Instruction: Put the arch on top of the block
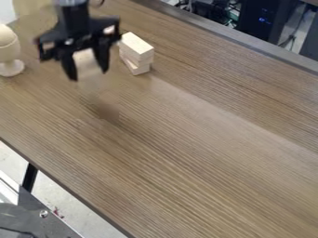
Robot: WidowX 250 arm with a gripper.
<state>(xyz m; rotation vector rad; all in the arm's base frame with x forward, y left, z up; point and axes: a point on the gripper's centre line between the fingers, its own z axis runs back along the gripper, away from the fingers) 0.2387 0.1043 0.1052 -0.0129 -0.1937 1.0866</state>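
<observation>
Your gripper (88, 74) hangs over the far part of the counter (186, 144), its jaws pointing down. You have them closed around a pale wooden piece, the arch (88, 60), pinched between the two sides; its full outline is partly hidden by the jaws. Just beside the jaws, to their right in the view, you see the stacked blocks (137, 46), pale wood too, with the lower part turned a little out of line with the top one. To the left of the jaws in the view, a rounded wooden figure (9, 51) stands upright on the counter, apart from them.
</observation>
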